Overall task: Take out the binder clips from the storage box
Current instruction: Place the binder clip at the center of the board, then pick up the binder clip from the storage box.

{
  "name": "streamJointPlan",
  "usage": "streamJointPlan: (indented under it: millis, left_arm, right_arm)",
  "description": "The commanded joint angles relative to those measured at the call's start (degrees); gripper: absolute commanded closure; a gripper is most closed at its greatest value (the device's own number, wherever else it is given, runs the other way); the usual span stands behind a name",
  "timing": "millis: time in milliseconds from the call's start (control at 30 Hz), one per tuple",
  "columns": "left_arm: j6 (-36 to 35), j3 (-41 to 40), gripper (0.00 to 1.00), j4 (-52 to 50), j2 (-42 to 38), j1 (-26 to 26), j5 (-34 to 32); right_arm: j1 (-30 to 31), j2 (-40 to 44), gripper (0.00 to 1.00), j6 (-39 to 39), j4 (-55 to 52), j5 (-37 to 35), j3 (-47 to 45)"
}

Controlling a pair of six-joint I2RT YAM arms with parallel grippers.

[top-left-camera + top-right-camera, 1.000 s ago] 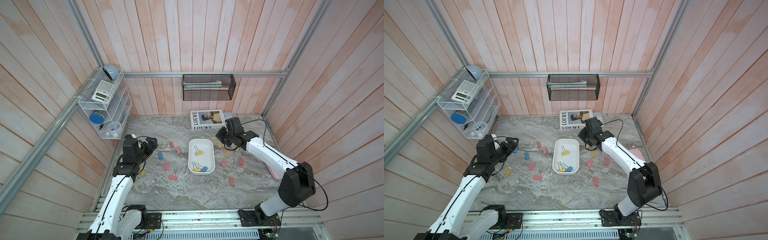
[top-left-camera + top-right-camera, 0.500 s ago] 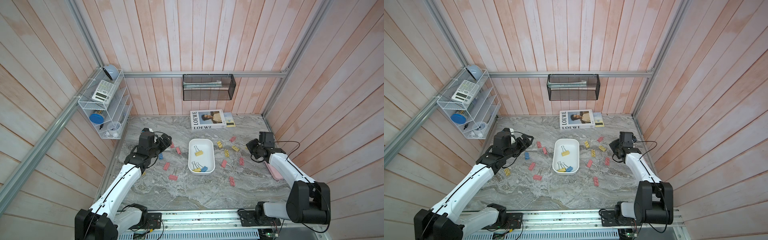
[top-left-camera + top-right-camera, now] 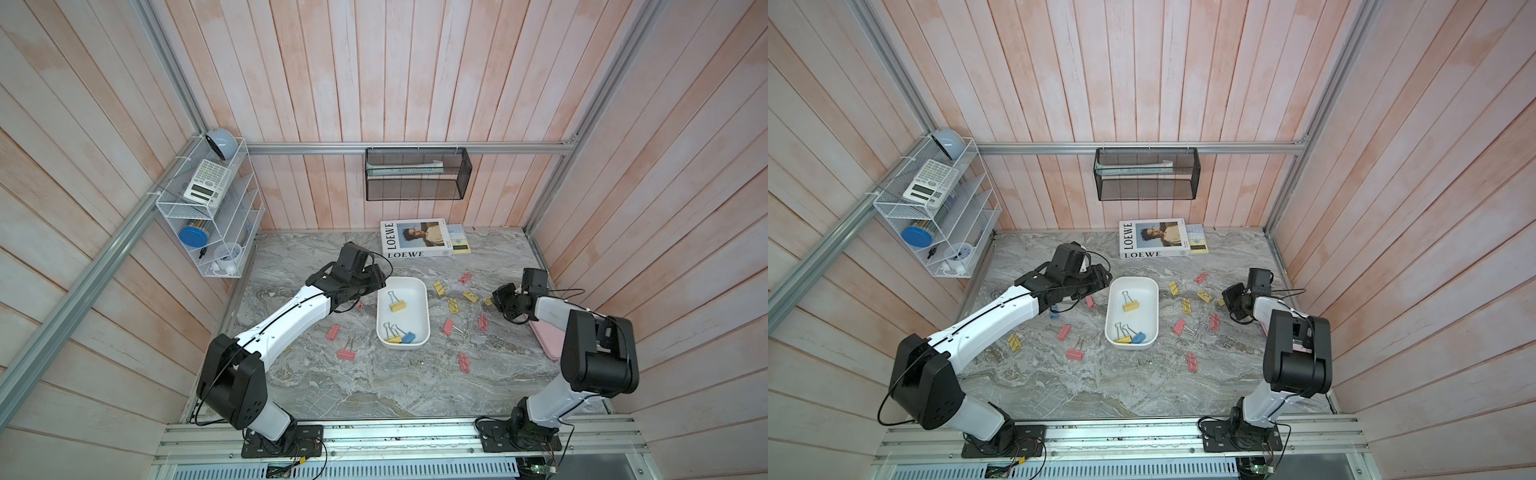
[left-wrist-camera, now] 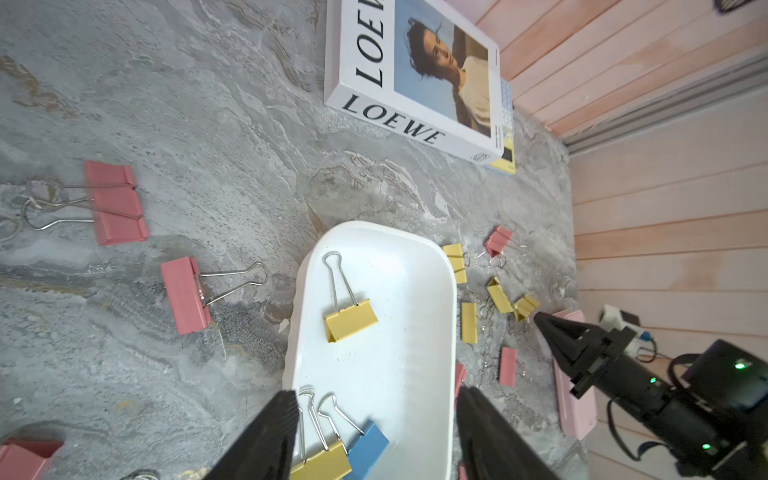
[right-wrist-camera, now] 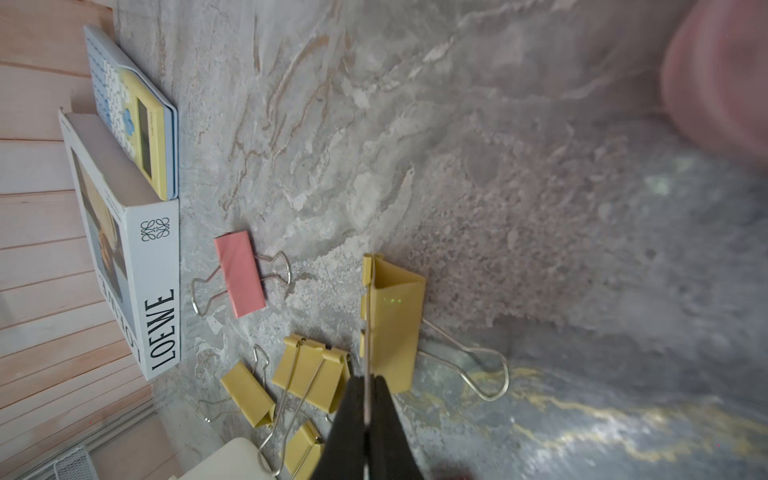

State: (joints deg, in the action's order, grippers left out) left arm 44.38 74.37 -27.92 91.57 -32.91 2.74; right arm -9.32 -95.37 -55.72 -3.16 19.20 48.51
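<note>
The white storage box (image 3: 409,291) (image 3: 1138,286) (image 4: 395,365) lies mid-table. Three binder clips lie in it: a yellow one (image 3: 397,306) (image 4: 350,320) alone, and another yellow one (image 3: 392,338) (image 4: 322,461) beside a blue one (image 3: 409,337) (image 4: 368,449). My left gripper (image 3: 374,278) (image 3: 1100,276) (image 4: 376,415) hovers open at the box's far left corner, empty. My right gripper (image 3: 496,299) (image 3: 1225,299) (image 5: 368,380) is low over the table right of the box. It is just starting to open around the wire handle of a yellow clip (image 5: 395,316) whose body rests on the marble.
Several pink, yellow and blue clips lie scattered on the marble on both sides of the box. A LOEWE book (image 3: 415,239) and a calculator (image 3: 457,239) lie at the back. A pink case (image 3: 544,340) sits under the right arm. A mesh basket (image 3: 417,174) and a wire shelf (image 3: 212,216) hang on the walls.
My left arm has swung from the left side to the box, its jaws narrowing. My right arm has moved from the box's far corner out to the right, carrying the yellow clip down to the table.
</note>
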Motion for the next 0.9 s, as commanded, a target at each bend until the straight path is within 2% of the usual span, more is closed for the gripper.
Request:
streamJointPlan:
  millis: [0, 133, 333, 433, 600, 667, 867]
  left_arm:
    - [-3.98, 5.45, 0.47, -5.47, 5.17, -2.49, -2.71]
    - [-5.43, 11.61, 0.55, -9.86, 11.76, -4.21, -4.46]
    - [-4.48, 20.11, 0.74, -15.04, 20.86, -5.48, -6.41]
    - [-2.99, 23.89, 0.82, -17.58, 24.66, -5.89, -7.87]
    - [-1.18, 30.21, 0.85, -21.54, 30.92, -6.51, -9.58]
    - [-0.58, 32.27, 0.87, -23.09, 33.42, -6.62, -10.37]
    - [0.89, 36.07, 0.90, -25.85, 38.02, -6.64, -12.63]
  right_arm:
    - [-0.18, -0.36, 0.69, 1.26, -0.22, 1.83, 0.50]
    - [-0.17, 2.74, 0.52, 3.10, -5.09, 0.39, 1.28]
    - [0.57, 10.97, 0.44, 6.49, -11.32, -1.58, 1.24]
    - [1.62, 15.60, 0.34, 8.57, -14.25, -2.97, 1.15]
    - [3.39, 21.53, 0.17, 10.76, -18.36, -4.05, 1.26]
    - [4.87, 23.34, 0.04, 11.70, -19.88, -4.88, 1.64]
    - [9.75, 25.92, 0.02, 14.48, -22.96, -7.49, 3.46]
